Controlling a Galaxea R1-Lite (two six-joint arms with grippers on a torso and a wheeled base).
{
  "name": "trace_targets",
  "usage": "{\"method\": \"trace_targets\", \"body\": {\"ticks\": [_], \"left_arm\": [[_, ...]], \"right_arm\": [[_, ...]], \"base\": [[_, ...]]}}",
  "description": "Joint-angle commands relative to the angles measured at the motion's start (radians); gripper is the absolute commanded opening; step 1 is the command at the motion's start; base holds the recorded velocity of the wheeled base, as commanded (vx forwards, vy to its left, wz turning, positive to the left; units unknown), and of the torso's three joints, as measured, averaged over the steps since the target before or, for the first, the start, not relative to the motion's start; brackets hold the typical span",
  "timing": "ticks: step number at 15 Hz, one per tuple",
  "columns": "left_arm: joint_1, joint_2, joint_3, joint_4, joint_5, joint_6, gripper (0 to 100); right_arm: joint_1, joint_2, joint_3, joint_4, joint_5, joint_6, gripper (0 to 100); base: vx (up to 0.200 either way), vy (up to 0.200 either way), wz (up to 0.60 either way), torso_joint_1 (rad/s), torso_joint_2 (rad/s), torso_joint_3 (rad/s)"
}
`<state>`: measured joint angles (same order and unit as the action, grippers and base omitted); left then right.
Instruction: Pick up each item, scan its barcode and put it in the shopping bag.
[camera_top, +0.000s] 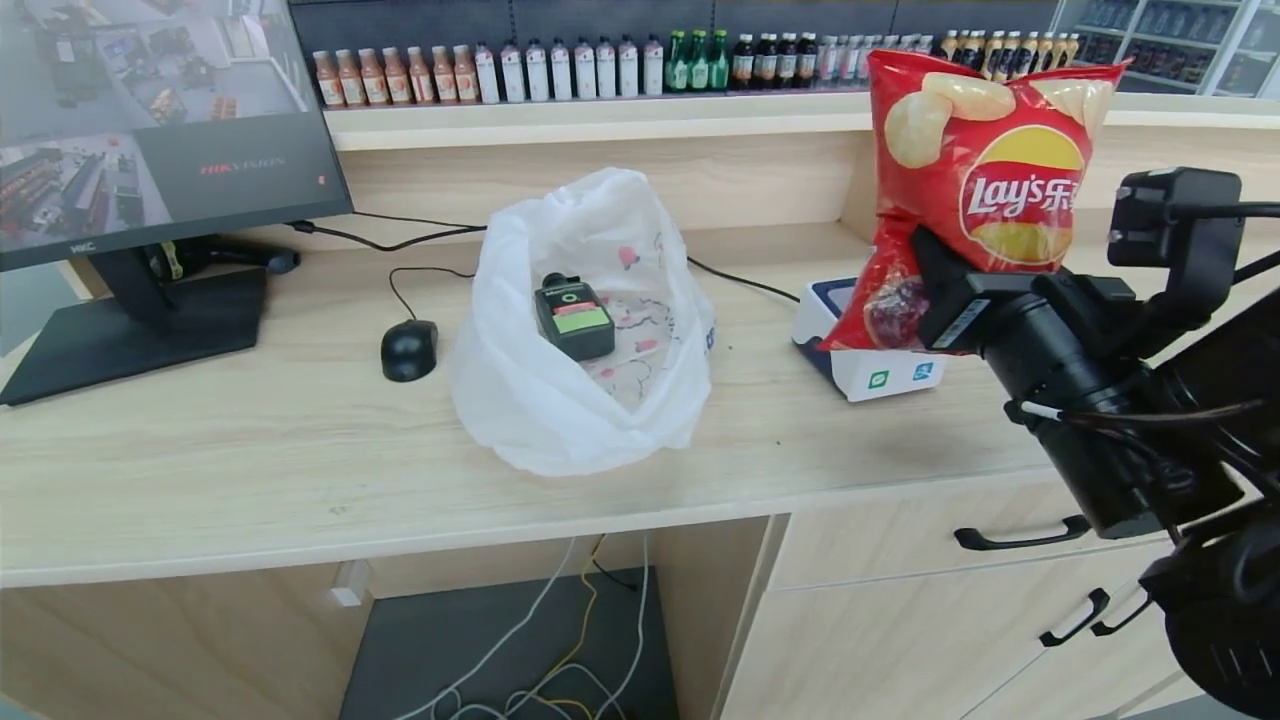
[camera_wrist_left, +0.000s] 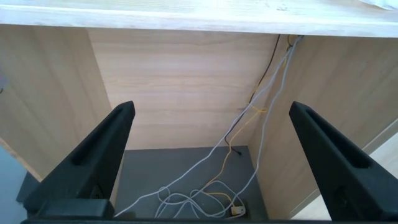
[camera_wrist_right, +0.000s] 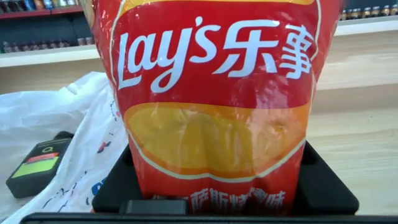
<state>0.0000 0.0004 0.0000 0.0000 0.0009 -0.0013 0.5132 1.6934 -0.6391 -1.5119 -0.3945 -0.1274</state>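
My right gripper (camera_top: 935, 300) is clenched on the lower part of the glossy red crisp bag (camera_top: 985, 190), holding it upright, clear of the pale wooden counter (camera_top: 250, 450). From the head camera, the bag's bottom corner overlaps the small white-and-blue scanner box (camera_top: 870, 375) standing on the counter. To the left of that box sits the crumpled white plastic shopping bag (camera_top: 520, 400), mouth open, with a black handheld device with a green label (camera_top: 573, 316) lying inside. My left gripper (camera_wrist_left: 211, 109) is below the counter edge with its jaws spread wide and nothing between them, facing the loose cables (camera_wrist_left: 205, 199) in the recess.
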Motion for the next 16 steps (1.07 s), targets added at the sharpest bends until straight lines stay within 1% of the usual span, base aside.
{"method": "trace_targets", "body": {"ticks": [1,6,12,16], "left_arm": [[0.0,0.0,0.0,0.0,0.001,0.0,100],[0.0,0.0,0.0,0.0,-0.001,0.0,100],[-0.002,0.0,0.0,0.0,0.001,0.0,100],[0.0,0.0,0.0,0.0,0.001,0.0,100]], "right_arm": [[-0.028,0.037,-0.007,-0.001,0.0,-0.001,0],[-0.032,0.061,-0.005,-0.001,-0.001,0.0,0],[-0.074,0.075,0.024,-0.001,0.0,0.003,0],[-0.073,0.081,0.029,-0.001,0.0,0.003,0]], "base": [[0.0,0.0,0.0,0.0,0.0,0.0],[0.0,0.0,0.0,0.0,0.0,0.0],[0.0,0.0,0.0,0.0,0.0,0.0],[0.0,0.0,0.0,0.0,0.0,0.0]]}}
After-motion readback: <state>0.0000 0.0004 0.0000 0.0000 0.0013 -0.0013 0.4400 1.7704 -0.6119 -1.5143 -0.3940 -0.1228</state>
